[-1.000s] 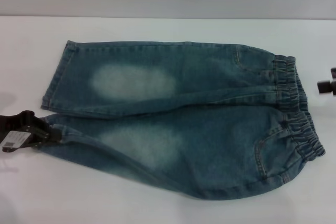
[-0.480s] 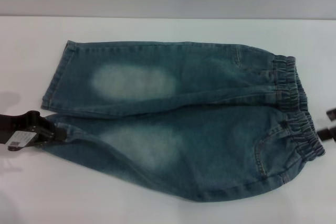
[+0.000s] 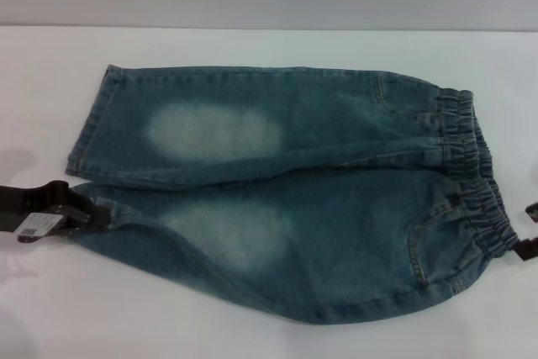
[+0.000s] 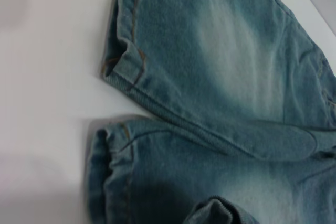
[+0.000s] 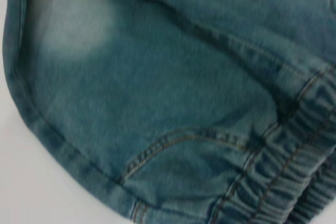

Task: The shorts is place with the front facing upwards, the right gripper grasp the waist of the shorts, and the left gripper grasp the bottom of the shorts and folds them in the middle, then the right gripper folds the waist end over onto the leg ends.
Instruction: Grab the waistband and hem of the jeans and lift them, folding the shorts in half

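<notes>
At near hem (image 3: 94,208) — left claw (image 3: 82,210); shorts (image 3: 294,199) flat.

Shorts (image 5: 173,103): blue denim, filling the view. Pale faded patch (image 5: 71,19) at 10 o'clock; curved stitched pocket seam (image 5: 173,148) near centre; gathered elastic waistband (image 5: 283,182) at 4 o'clock; white surface (image 5: 31,182) at 8 o'clock.

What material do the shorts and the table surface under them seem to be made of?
The shorts look like blue denim: woven twill texture, tan stitching, pale faded patches, gathered elastic waist end. The table looks like a smooth, matte white board, perhaps laminate; its material stays uncertain.
</notes>
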